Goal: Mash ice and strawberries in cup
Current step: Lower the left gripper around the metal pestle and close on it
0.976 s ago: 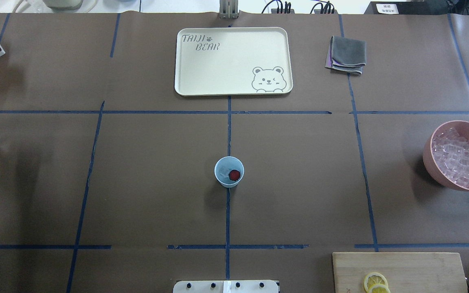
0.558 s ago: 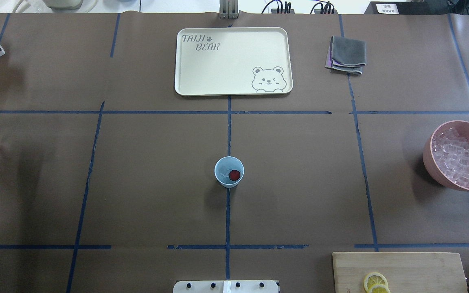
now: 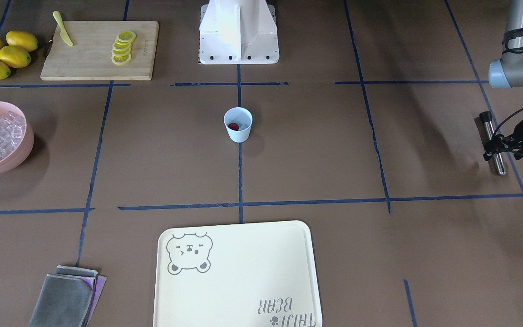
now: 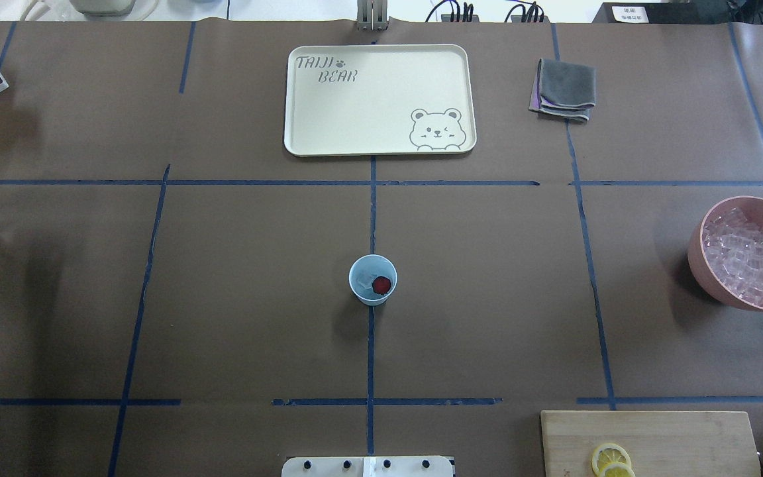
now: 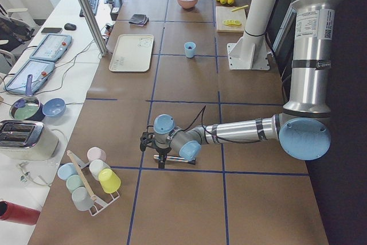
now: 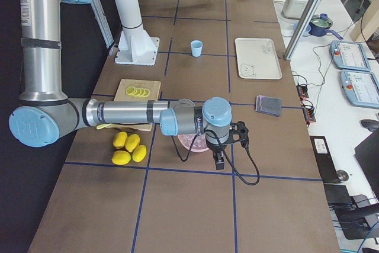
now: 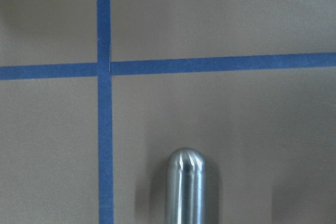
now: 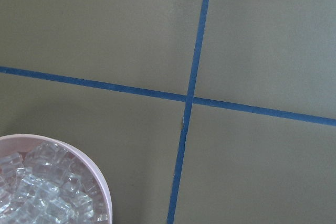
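Two arms stretch out low, each well away from the cup (image 4: 373,279), which stands upright on the table (image 4: 236,278). Inside the cup we see the strawberry (image 4: 381,285) lying against the wall nearest the robot, with a pale cube or two beside it.

Far to the robot's left of the cup, the left arm holds its forearm almost level and its wrist bent down. The left gripper (image 3: 493,146) has its fingers open around a metal rod (image 3: 497,165), which lies roughly level just over the table. We cannot tell whether the rod touches it.

Far to the cup's other side, the right arm's forearm is also level, with the right gripper (image 6: 218,159) pointing down beside the pink bowl (image 4: 703,265) heaped with ice (image 4: 749,262). We cannot tell how wide its fingers stand.
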`<state>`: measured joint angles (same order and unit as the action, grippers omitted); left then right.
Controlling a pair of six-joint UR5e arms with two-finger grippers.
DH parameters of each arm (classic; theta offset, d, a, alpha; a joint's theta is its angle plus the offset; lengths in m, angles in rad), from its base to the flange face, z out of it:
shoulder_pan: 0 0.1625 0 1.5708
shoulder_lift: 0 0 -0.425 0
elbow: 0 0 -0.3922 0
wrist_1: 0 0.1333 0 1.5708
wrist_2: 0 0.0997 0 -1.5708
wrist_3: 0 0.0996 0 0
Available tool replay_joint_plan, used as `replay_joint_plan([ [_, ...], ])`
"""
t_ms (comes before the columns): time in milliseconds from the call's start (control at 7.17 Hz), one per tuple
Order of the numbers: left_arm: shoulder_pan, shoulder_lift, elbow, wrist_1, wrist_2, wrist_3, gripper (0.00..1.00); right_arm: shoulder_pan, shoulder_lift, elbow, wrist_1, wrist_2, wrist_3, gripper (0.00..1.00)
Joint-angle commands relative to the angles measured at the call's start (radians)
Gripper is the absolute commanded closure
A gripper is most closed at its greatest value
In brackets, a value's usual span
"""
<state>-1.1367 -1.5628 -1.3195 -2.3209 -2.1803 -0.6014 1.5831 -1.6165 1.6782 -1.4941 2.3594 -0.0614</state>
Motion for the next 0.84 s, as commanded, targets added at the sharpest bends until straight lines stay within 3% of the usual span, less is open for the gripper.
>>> replay_joint_plan([
  [0,0.0,0.0,0.0,0.0,0.001,-0.003,0.29,0.0,0.001,0.0,0.0,0.0,0.0,0.0],
  [697,0.0,0.0,-0.004,-0.002,0.001,-0.005,0.86,0.0,0.004,0.0,0.0,0.0,0.002,0.0],
])
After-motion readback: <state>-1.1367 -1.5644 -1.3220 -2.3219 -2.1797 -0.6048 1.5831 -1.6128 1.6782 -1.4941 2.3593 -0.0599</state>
